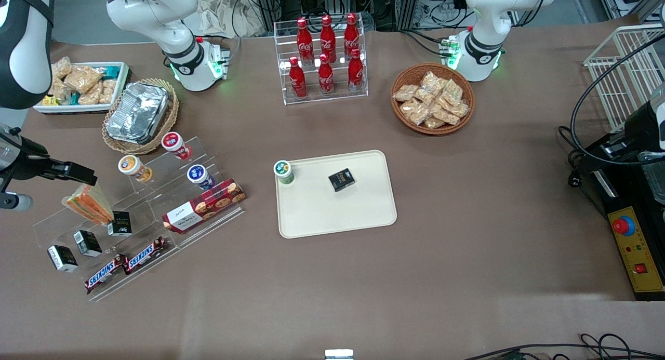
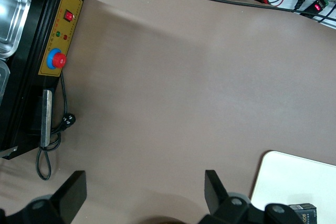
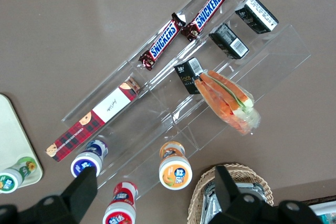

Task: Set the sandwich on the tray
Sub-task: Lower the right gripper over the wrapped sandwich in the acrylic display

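Observation:
The sandwich [image 1: 89, 203] [image 3: 228, 103] is a wrapped triangular wedge with orange, pale and green layers. It leans on an upper step of the clear acrylic stand [image 1: 156, 214], at the working arm's end of the table. My gripper [image 1: 83, 175] [image 3: 155, 195] hovers open well above that stand, just off the sandwich, holding nothing. Its fingers [image 3: 79, 192] are spread wide over the small cups. The cream tray [image 1: 363, 214] [image 3: 10, 129] [image 2: 299, 177] lies mid-table and carries a green-lidded cup [image 1: 283, 171] and a small black box [image 1: 341, 179].
On the stand are an orange cup [image 3: 176, 169], a red cup [image 1: 174, 143], a blue cup [image 1: 199, 175], small black boxes [image 1: 87, 242], Snickers bars [image 1: 127, 264] and a red biscuit box [image 1: 205, 204]. Nearby: foil container in a basket [image 1: 139, 113], white snack bin [image 1: 83, 87], cola rack [image 1: 324, 58], snack basket [image 1: 432, 100].

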You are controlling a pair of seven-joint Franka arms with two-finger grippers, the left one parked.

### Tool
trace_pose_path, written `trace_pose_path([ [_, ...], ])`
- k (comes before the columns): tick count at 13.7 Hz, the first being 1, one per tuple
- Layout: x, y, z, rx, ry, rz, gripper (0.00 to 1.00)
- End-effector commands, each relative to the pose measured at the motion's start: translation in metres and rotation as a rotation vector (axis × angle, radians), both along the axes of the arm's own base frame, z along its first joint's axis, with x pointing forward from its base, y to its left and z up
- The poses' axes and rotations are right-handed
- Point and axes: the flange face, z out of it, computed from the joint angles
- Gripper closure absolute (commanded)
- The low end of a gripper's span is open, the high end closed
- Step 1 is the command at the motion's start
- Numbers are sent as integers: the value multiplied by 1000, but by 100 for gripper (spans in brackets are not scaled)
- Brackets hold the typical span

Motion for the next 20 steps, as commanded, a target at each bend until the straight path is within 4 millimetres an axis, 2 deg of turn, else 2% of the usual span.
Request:
trace_pose_path([
  [1,-3,-3,10,28,-24,6,1],
  [4,-3,-3,10,30,-26,18,1],
  [7,-5,-5,6,45,-17,133,0],
  [8,-6,-11,4,50,-14,169,0],
  [10,-11,-42,-4,94,-34,263,1],
  [12,-34,-76,-17,168,-48,329,0],
  [13,-46,-83,-22,180,-58,331,1],
  [15,-67,-93,-48,194,-83,345,1],
  [16,-72,-98,-53,185,-101,365,1],
  [18,-69,-113,-64,173,-103,415,1],
  [20,-66,-110,-72,173,-94,419,1],
])
